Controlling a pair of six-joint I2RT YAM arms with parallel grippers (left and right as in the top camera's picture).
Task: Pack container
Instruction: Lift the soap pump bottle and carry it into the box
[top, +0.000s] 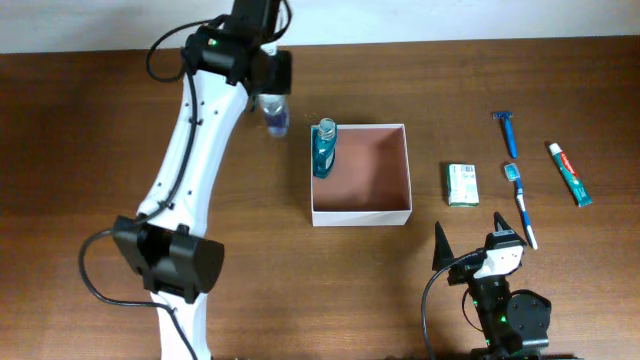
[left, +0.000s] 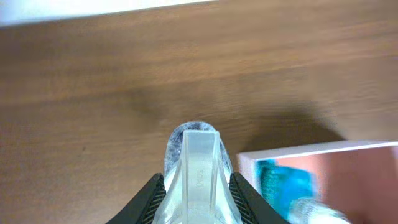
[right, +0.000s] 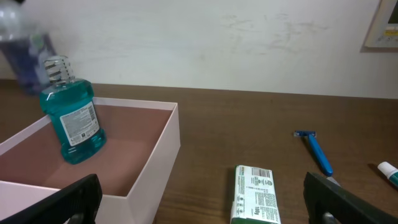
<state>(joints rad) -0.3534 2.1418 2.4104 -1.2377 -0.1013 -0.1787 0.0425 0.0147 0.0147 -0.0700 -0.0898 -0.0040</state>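
- The right gripper (top: 470, 228) sits low at the near edge of the counter, toward the right corner. Its two black fingers are spread wide and they hold and touch nothing.
- Just beyond it lies a flat green-white packet (top: 462, 184). To its right lies a slim toothbrush (top: 520, 205) with a white and blue handle.
- More toward the right edge there is a green and red toothpaste tube (top: 569, 172) with a white cap, and beyond the toothbrush a blue razor (top: 507, 130).
- The container (top: 360, 217) stands about in the middle of the counter, somewhat nearer to the far edge. It is a square open box with thin white walls and a matte pinkish-brown inside.
- In its far left corner a mouthwash bottle (top: 324, 150) stands upright. It is clear plastic with teal liquid and a ribbed clear cap.
- The left gripper (left: 198, 193) is near the far edge, just outside the container's far left corner. Its black fingers are narrow and clamped on a small clear bottle (left: 198, 155) with bluish liquid inside.
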